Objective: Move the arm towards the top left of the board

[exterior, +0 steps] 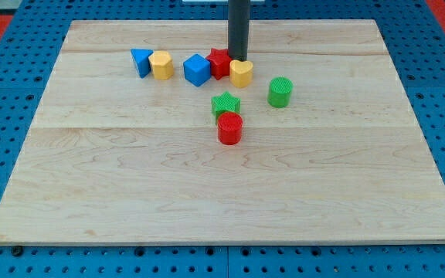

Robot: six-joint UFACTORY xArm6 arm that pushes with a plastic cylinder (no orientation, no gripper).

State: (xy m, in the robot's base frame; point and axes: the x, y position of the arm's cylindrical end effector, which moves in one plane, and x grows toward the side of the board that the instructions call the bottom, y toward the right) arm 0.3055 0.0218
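Eight blocks lie on the wooden board [130, 193], none in any container. Nearest the view's bottom, well below my tip [239, 60], a red cylinder [229, 128] touches a green star [225, 103] just behind it, hiding the star's lower points. A green cylinder [280, 92] stands apart, below my tip and to its right. A yellow heart-like block [241, 73] sits just under my tip, apparently touching it, while a red star [219, 62], partly hidden by the rod, sits just to its left. Further left come a blue cube [197, 69], then a yellow hexagonal block touching a blue triangle [140, 61]. My rod is cut off by the view's top; being a plain rod, it grips nothing. Well to my tip's upper left, the board's top-left corner is bare.
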